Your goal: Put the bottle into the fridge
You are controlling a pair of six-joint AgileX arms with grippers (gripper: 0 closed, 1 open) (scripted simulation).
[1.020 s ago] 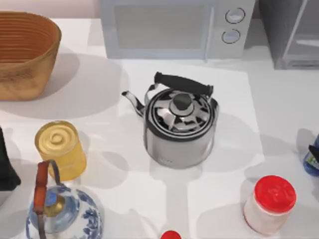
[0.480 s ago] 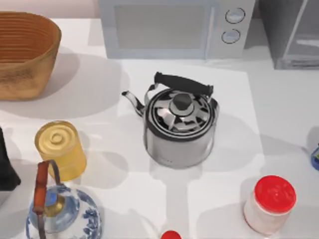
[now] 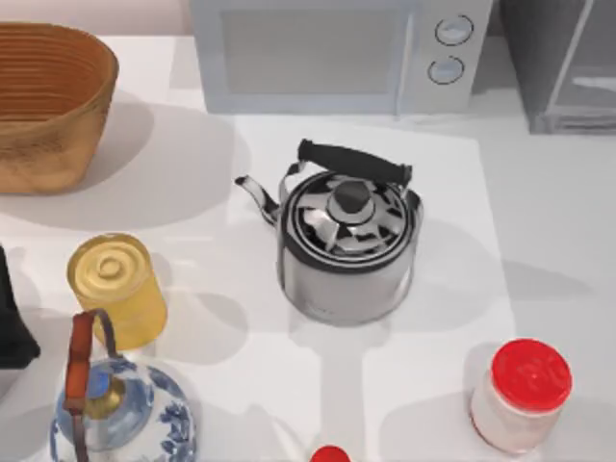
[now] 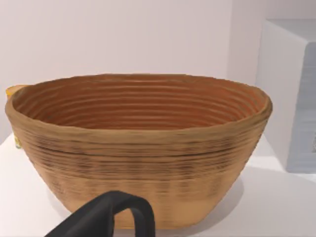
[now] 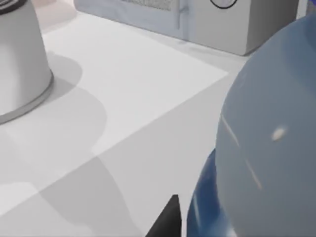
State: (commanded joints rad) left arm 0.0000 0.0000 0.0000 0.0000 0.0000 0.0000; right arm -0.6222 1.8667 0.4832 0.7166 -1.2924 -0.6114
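The blue bottle [image 5: 266,148] looms very close in the right wrist view, above the white table. My right gripper [image 5: 237,229] is shut on the bottle, and one dark fingertip [image 5: 169,221] shows against its side. The fridge [image 3: 568,63], a dark grey cabinet with a light-framed glassy door, stands at the top view's back right corner. My left gripper [image 3: 8,322] is parked at the table's left edge, facing the wicker basket [image 4: 138,148].
A steel kettle [image 3: 348,245] stands mid-table, with the pale microwave [image 3: 337,53] behind it. A white jar with a red lid [image 3: 520,395] is front right. A yellow can [image 3: 115,284], a blue-and-white teapot [image 3: 120,409] and the basket [image 3: 91,58] are on the left.
The bottle, seen at the top view's right edge a second ago, has moved rightward out of that view. Nothing else on the table has shifted.
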